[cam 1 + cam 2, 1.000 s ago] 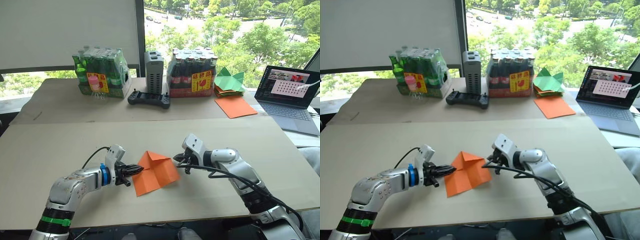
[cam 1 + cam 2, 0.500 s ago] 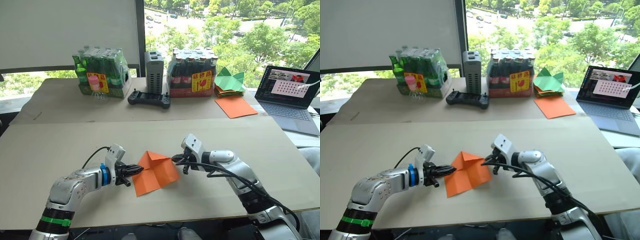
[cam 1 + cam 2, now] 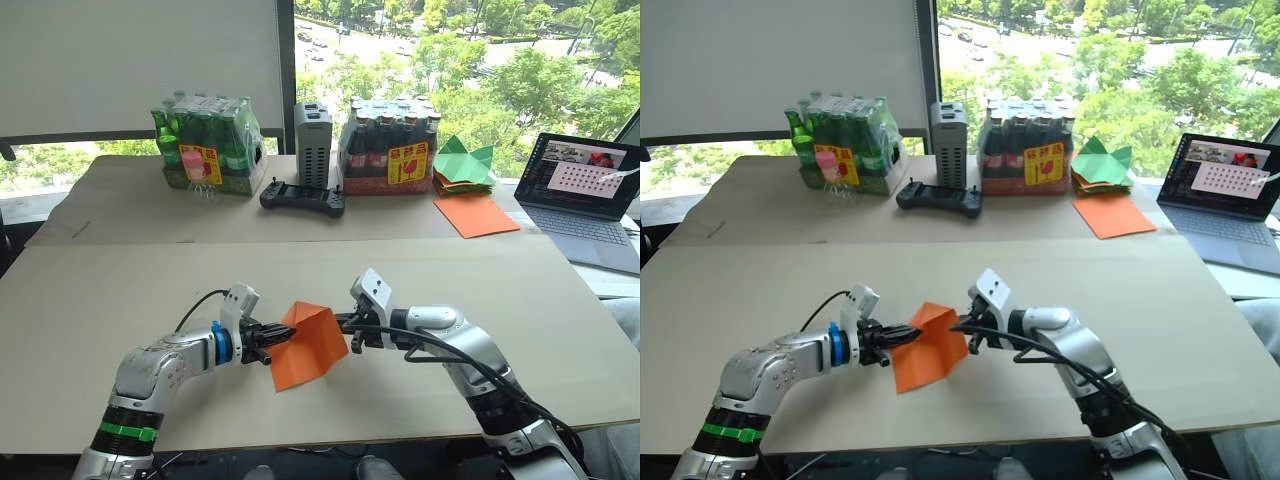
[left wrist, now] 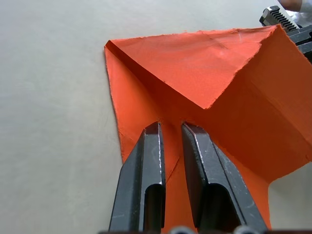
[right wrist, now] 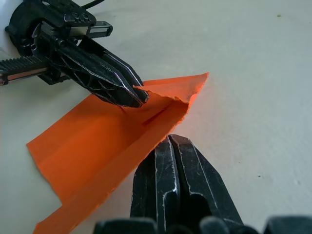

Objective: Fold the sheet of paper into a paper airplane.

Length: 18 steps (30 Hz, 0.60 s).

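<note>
Head view: both end effectors on sheet of paper

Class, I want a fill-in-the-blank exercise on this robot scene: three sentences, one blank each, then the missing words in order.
1. The sheet of paper between the two claws is coloured ______.
2. The left claw and the right claw meet the sheet from ______ sides.
3. On the far table, the black controller lies between two packs of ______.

Missing words: orange; opposite; bottles
</note>
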{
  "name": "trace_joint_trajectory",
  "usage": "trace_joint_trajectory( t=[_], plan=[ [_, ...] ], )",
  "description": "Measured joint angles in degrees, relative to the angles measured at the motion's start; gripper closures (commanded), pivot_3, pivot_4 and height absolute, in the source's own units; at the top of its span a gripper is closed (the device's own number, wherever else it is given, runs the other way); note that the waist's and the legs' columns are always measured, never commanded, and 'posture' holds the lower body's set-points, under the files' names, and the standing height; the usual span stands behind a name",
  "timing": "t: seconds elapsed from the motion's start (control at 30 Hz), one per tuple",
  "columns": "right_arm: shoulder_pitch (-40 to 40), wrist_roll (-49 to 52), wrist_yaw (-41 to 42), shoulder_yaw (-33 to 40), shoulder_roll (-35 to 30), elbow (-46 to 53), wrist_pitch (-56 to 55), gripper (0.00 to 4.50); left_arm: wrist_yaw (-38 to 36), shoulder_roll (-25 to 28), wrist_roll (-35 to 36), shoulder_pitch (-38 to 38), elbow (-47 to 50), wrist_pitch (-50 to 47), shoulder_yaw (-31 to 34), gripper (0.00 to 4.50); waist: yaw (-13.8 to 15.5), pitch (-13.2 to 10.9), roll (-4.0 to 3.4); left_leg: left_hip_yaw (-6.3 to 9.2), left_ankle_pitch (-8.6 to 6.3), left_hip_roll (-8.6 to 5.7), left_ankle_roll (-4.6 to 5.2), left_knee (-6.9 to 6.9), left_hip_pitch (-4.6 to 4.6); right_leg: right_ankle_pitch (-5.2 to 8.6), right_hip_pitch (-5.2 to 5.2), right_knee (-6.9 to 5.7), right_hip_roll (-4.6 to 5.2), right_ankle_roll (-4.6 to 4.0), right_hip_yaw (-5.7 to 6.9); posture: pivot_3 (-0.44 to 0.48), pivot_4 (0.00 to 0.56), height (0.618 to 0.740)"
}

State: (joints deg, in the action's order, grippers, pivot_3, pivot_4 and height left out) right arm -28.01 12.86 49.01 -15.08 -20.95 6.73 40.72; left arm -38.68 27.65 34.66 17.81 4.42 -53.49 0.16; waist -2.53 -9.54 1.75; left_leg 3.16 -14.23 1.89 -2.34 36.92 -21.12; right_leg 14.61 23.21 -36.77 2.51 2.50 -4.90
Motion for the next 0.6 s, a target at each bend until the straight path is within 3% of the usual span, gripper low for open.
trace_joint_trajectory(
  t=[0.6],
  plan=[
    [1.37, 1.96, -1.77, -0.35, 0.84, 1.89, 1.75, 4.5, 1.29, -1.01, 0.45, -0.53, -1.53, -0.52, 4.09, 3.8, -1.26, 0.0, 0.0, 0.01, 0.01, 0.02, 0.01, 0.0, 0.05, 0.02, 0.01, -0.09, -0.04, 0.03, -0.01, 0.0, 0.15, 0.74]
  ],
)
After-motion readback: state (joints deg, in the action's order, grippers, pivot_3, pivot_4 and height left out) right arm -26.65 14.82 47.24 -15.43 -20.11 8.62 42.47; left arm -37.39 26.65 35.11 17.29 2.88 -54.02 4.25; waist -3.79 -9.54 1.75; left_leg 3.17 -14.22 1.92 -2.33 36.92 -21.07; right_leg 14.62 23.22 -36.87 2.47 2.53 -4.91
